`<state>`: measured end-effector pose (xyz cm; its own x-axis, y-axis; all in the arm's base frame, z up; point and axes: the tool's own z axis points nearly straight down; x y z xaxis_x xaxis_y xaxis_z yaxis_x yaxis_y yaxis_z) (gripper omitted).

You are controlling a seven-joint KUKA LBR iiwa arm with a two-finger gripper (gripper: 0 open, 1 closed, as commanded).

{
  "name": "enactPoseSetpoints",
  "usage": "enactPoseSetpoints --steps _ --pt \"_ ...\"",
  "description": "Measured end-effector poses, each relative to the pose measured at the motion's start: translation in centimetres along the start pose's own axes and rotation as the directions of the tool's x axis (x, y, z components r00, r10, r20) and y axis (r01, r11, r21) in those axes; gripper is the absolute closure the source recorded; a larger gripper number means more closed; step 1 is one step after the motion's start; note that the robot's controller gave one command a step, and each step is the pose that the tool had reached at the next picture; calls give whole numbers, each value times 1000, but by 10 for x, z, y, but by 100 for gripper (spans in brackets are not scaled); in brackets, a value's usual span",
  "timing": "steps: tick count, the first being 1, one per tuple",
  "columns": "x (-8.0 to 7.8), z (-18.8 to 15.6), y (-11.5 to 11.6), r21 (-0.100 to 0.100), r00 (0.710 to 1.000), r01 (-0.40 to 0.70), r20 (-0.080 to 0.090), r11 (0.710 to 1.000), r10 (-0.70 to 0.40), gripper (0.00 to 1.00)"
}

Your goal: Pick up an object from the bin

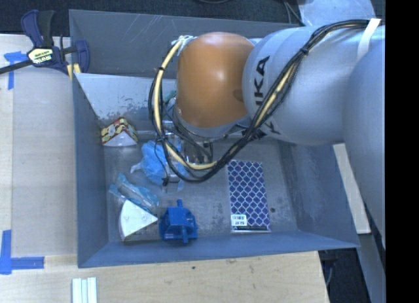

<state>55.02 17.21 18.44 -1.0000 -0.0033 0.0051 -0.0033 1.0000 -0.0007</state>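
Bin, left: small patterned packet, clear wrapper, white wedge. Centre-left: crumpled light-blue bag, gripper just over its right edge under the orange cover; grip state cannot be told. Right: blue lattice-patterned card, flat.

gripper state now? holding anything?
Gripper: cannot be told. It is down beside a crumpled light-blue item, under the orange wrist cover; nothing seen held.

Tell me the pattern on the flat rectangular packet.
The packet is dark blue with a white lattice, clearest in the camera view.
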Motion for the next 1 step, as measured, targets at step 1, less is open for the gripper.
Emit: enactPoseSetpoints --steps 1 --pt "-2 -5 -1 -2 1000 -4 8 1000 4 0"
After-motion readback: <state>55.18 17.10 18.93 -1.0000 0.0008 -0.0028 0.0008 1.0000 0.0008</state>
